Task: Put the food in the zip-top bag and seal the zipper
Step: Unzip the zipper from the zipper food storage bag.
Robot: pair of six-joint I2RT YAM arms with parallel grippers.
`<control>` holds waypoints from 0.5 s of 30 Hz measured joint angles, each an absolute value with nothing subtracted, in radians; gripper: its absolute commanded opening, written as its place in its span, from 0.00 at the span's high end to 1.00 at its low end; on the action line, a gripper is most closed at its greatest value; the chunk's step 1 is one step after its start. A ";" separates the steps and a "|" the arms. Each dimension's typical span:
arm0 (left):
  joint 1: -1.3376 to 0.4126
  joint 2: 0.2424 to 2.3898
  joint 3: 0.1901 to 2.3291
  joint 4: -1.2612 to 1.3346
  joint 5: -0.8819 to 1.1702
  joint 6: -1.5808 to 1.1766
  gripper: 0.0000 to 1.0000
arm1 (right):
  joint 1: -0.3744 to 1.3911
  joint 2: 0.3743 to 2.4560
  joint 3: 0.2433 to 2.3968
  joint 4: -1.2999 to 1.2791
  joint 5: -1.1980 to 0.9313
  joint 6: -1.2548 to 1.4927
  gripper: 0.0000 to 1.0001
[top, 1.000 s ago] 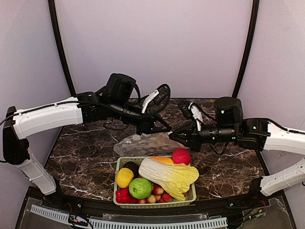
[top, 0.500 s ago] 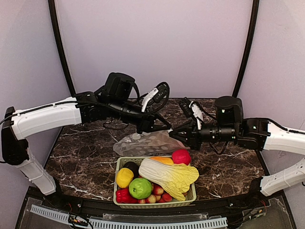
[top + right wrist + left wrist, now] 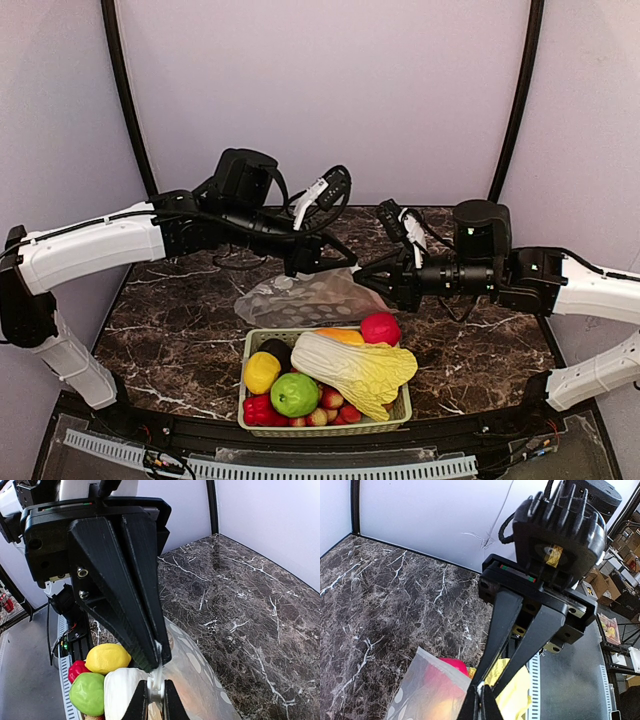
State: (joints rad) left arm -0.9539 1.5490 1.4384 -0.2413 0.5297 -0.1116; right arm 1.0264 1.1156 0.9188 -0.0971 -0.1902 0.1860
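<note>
Left fingers (image 3: 120, 580) and right fingers (image 3: 141, 702) each pinch the white-dotted zip-top bag (image 3: 200, 680).

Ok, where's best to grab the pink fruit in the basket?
Take the pink fruit around its exposed upper half, coming straight down: it sits proud in the basket's far right corner, with the cabbage crowding its near side. The right gripper, nearest, must release the bag first.
</note>
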 measured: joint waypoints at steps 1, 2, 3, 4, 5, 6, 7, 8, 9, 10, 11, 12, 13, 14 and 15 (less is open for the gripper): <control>-0.954 1.549 1.438 -0.241 0.529 -0.113 0.99 | 1.026 1.116 0.919 -0.097 -0.190 0.186 1.00; -0.954 1.548 1.438 -0.241 0.529 -0.114 0.99 | 1.026 1.116 0.919 -0.097 -0.190 0.186 1.00; -0.954 1.548 1.438 -0.241 0.529 -0.115 0.99 | 1.026 1.116 0.919 -0.096 -0.190 0.187 1.00; -0.954 1.546 1.438 -0.241 0.528 -0.117 0.99 | 1.026 1.116 0.919 -0.095 -0.191 0.188 1.00; -0.954 1.545 1.438 -0.241 0.526 -0.117 0.99 | 1.026 1.116 0.918 -0.093 -0.190 0.189 1.00; -0.954 1.543 1.438 -0.241 0.525 -0.118 0.99 | 1.026 1.116 0.918 -0.091 -0.191 0.189 1.00; -0.953 1.542 1.439 -0.241 0.525 -0.118 0.99 | 1.026 1.116 0.918 -0.088 -0.191 0.189 1.00; -0.953 1.541 1.439 -0.241 0.524 -0.118 0.99 | 1.026 1.116 0.918 -0.086 -0.191 0.189 1.00; -0.953 1.540 1.439 -0.241 0.523 -0.118 0.99 | 1.026 1.116 0.918 -0.083 -0.191 0.190 1.00; -0.953 1.540 1.441 -0.242 0.523 -0.118 0.99 | 1.026 1.116 0.918 -0.082 -0.190 0.189 1.00; -0.952 1.540 1.443 -0.242 0.523 -0.118 0.99 | 1.026 1.116 0.918 -0.081 -0.190 0.190 1.00; -0.952 1.540 1.445 -0.243 0.523 -0.118 0.99 | 1.026 1.116 0.918 -0.080 -0.189 0.190 1.00; -0.951 1.540 1.449 -0.245 0.523 -0.118 0.99 | 1.026 1.116 0.918 -0.078 -0.188 0.190 1.00; -0.950 1.540 1.454 -0.250 0.523 -0.117 0.99 | 1.026 1.116 0.918 -0.076 -0.187 0.190 1.00; -0.949 1.540 1.457 -0.252 0.522 -0.117 0.99 | 1.026 1.115 0.918 -0.074 -0.186 0.190 1.00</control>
State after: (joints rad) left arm -0.9485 1.5402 1.4574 -0.2520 0.5224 -0.1173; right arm 1.0264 1.1152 0.9176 -0.0738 -0.1860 0.1902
